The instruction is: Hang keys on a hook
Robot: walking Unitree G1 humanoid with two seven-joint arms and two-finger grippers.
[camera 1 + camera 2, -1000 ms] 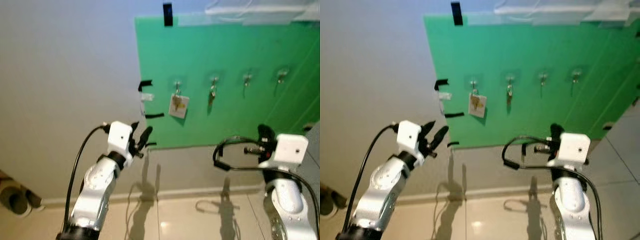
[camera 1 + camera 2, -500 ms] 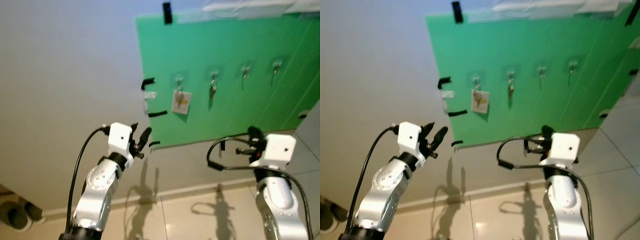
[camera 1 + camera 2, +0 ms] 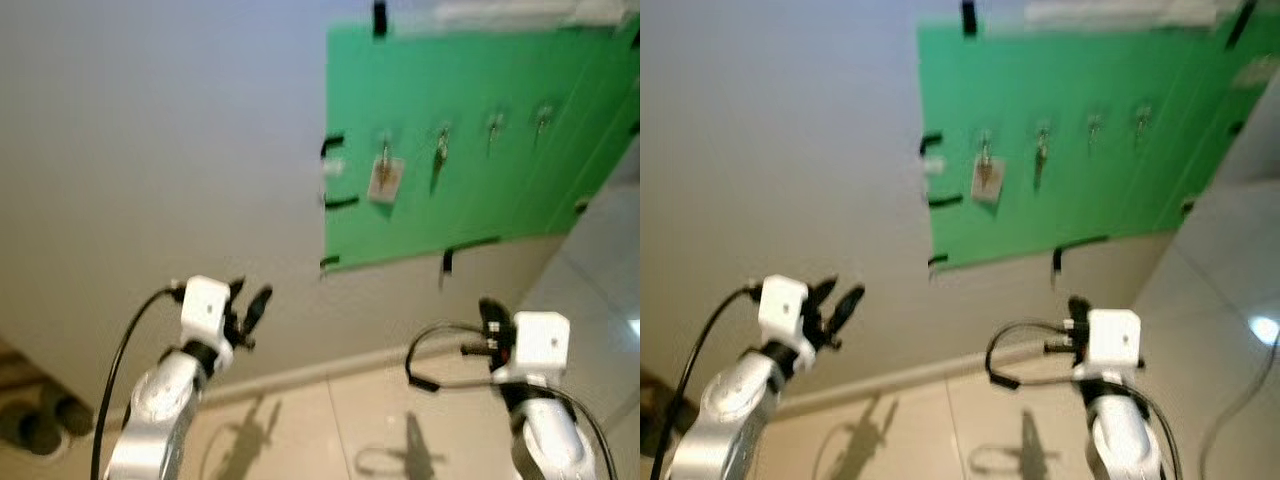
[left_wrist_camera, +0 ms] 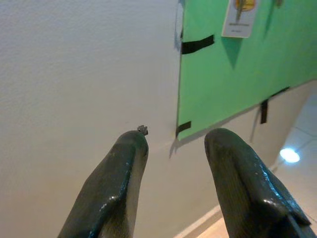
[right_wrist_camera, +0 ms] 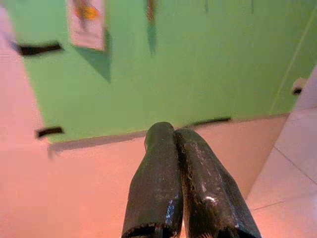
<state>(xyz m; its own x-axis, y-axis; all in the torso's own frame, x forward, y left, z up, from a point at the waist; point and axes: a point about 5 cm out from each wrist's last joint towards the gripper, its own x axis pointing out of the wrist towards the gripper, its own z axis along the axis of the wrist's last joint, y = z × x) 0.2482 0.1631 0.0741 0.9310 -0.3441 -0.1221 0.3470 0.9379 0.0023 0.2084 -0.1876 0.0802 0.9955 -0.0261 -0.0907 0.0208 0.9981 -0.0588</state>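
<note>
A green board [image 3: 470, 160] is taped to the pale wall with a row of several hooks. The leftmost hook carries keys with a white tag [image 3: 383, 178]; the one beside it holds a small key [image 3: 440, 150]. The two hooks [image 3: 494, 122] to the right look bare. My left gripper [image 3: 250, 305] is raised before the bare wall, below and left of the board, open and empty [image 4: 178, 141]. My right gripper [image 3: 487, 318] is below the board, shut with nothing visible between its fingers [image 5: 173, 130]. Both stand well back from the wall.
Black tape strips [image 3: 338, 202] mark the board's left edge and bottom. A skirting board [image 3: 330, 368] runs along the wall above a glossy tiled floor [image 3: 340, 440]. Dark shoes [image 3: 40, 420] lie at the lower left. A cable [image 3: 1230, 410] trails on the right.
The whole picture has shifted: the board now sits further right and higher, and more floor shows, so the camera has moved. Both arms appear lower in view. Gripper states are unchanged.
</note>
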